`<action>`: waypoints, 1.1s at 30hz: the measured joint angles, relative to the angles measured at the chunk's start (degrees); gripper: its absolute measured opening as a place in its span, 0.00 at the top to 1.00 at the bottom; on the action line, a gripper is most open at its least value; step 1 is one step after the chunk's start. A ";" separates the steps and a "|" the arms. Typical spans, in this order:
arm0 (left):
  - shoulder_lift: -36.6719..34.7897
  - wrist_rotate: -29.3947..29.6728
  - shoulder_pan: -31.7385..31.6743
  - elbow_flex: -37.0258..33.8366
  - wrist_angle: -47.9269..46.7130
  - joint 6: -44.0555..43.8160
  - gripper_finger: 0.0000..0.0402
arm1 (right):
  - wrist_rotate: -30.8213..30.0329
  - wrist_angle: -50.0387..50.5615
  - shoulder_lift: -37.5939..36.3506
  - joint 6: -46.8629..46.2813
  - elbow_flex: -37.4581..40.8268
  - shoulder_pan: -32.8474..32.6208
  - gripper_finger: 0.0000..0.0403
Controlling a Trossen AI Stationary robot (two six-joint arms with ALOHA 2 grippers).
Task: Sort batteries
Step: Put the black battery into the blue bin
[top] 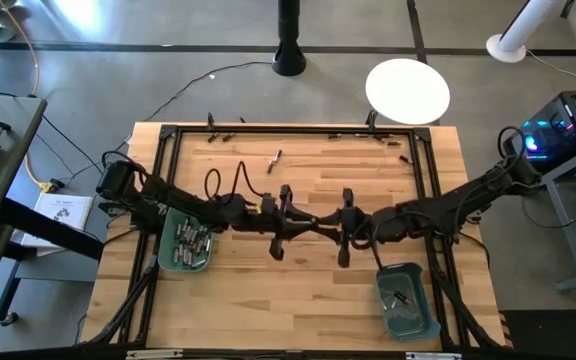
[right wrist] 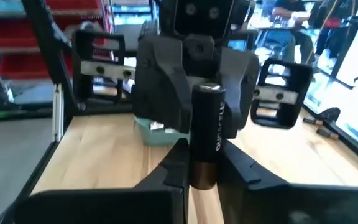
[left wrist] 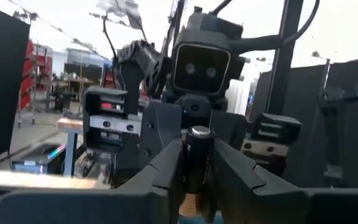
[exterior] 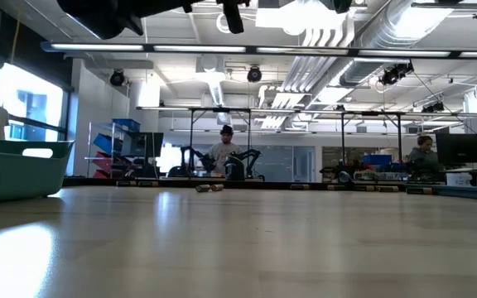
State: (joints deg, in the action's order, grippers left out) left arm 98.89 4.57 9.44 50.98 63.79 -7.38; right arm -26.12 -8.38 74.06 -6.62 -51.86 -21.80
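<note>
Both arms meet above the middle of the table, fingertips facing each other. One battery (left wrist: 199, 163) (right wrist: 207, 134), black with a coppery lower end, stands upright between them. My left gripper (top: 313, 222) (left wrist: 197, 180) and my right gripper (top: 336, 226) (right wrist: 205, 171) each stand shut on it. The left teal bin (top: 171, 262) holds several batteries (top: 194, 240). In the right teal bin (top: 420, 320) lies a dark battery (top: 400, 296). A loose battery (top: 274, 158) lies on the wood near the far edge; the low view shows small batteries (exterior: 209, 188) far off on the table. My left gripper pinches the battery's middle (left wrist: 197, 158) between its two fingers (left wrist: 166, 169), coming level from the table's left. The battery stands upright, lifted clear of the table. My right gripper pinches the same battery at its coppery lower end (right wrist: 204, 168) between its two fingers (right wrist: 176, 165), coming level from the table's right, fingers across it.
A black metal frame (top: 168, 133) runs around the wooden table top (top: 298, 290), with small clamps (top: 216, 138) along the far rail. A white round lamp base (top: 408, 90) stands beyond the far right corner. People sit at desks in the room behind (exterior: 224, 153).
</note>
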 joint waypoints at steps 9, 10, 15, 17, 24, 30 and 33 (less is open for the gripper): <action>-0.66 1.71 -1.54 0.02 -8.66 -1.13 0.57 | 0.23 26.28 -5.56 -22.44 0.00 -4.15 0.92; -0.66 2.15 -1.67 0.02 -9.62 -1.07 0.56 | 0.39 30.06 -6.68 -25.98 0.02 -5.05 0.92; -0.66 5.67 -2.00 0.02 -13.27 -1.05 0.53 | 9.58 48.32 -10.88 -50.29 0.02 -10.26 0.92; -0.66 7.13 -2.00 0.02 -14.46 -1.03 0.53 | 17.22 55.48 -10.81 -61.40 0.12 -13.56 0.92; -0.66 8.25 -1.98 0.00 -17.67 -0.96 0.53 | 41.75 54.45 -6.04 -89.02 4.58 -29.06 0.92; -0.66 8.25 -1.93 0.00 -17.70 -0.96 0.53 | 44.12 42.29 -1.67 -98.39 12.95 -34.80 0.92; -0.66 8.25 -1.93 0.00 -17.71 -0.96 0.53 | 42.62 42.49 -0.22 -98.25 14.23 -34.28 0.92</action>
State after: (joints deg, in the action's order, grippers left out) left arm 98.24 12.82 7.51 50.98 46.08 -8.34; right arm 16.49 34.11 73.84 -104.87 -37.62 -56.08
